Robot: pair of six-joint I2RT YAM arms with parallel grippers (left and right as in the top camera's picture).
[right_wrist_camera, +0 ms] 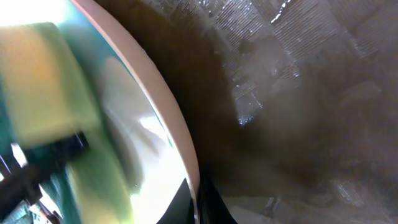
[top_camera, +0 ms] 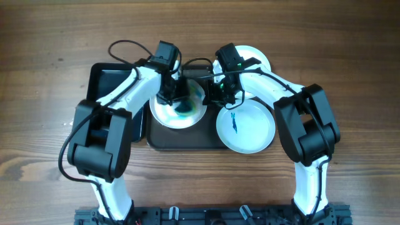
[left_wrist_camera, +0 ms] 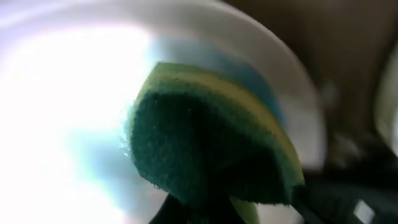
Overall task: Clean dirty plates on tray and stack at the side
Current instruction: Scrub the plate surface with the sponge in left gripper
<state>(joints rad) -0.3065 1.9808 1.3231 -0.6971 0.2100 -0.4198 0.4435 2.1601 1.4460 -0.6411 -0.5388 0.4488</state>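
Observation:
A white plate [top_camera: 167,114] with a blue-green smear lies on the left part of the dark tray [top_camera: 187,140]. My left gripper [top_camera: 172,94] is shut on a green and yellow sponge [left_wrist_camera: 211,149] pressed on this plate [left_wrist_camera: 56,124]. My right gripper [top_camera: 214,97] is shut on the plate's right rim [right_wrist_camera: 180,143], one finger on each side. A second plate [top_camera: 250,131] with a blue streak lies at the tray's right end. A third white plate [top_camera: 257,57] lies behind it, partly hidden by the right arm.
A smaller glossy black tray [top_camera: 103,78] stands at the left, partly under my left arm. Bare wooden table surrounds the trays. The textured tray bottom [right_wrist_camera: 298,74] shows in the right wrist view.

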